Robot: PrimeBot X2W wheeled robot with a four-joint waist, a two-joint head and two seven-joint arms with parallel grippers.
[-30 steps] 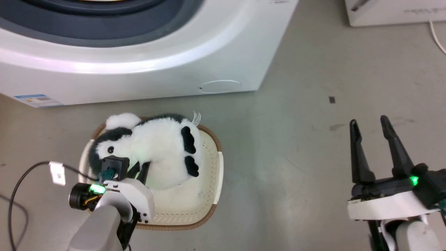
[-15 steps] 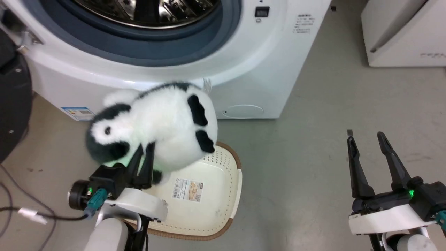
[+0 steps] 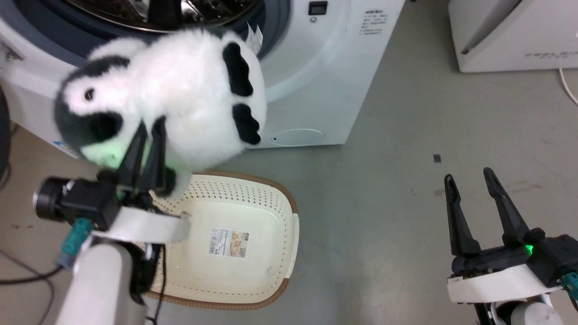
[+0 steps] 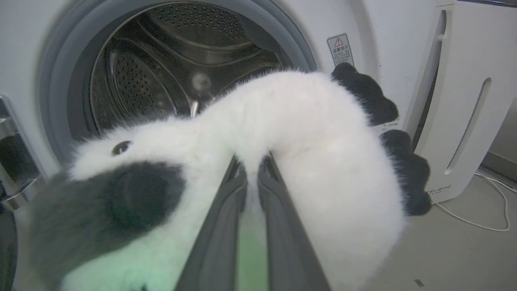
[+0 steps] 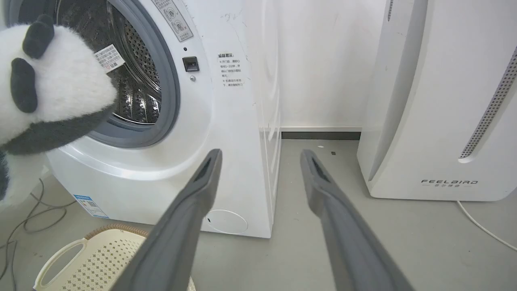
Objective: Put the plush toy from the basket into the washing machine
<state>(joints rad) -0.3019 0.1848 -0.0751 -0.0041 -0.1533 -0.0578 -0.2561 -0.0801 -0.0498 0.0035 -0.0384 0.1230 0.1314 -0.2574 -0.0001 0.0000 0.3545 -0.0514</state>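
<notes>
One grasp: left end effector (image 3: 151, 124) pinches the plush toy (image 3: 180, 90) above the basket (image 3: 291, 243), near the washing machine (image 3: 316, 58) opening; right end effector (image 3: 468, 175) spread, idle. Push the toy far into the drum (image 4: 161, 60) before release so limbs clear the gasket (image 4: 54, 89).

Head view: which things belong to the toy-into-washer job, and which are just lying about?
Job:
- plush toy, clamped in the left gripper
- basket
- washing machine

Lying about:
- white FEELBIRD appliance
- white cable on the floor
</notes>
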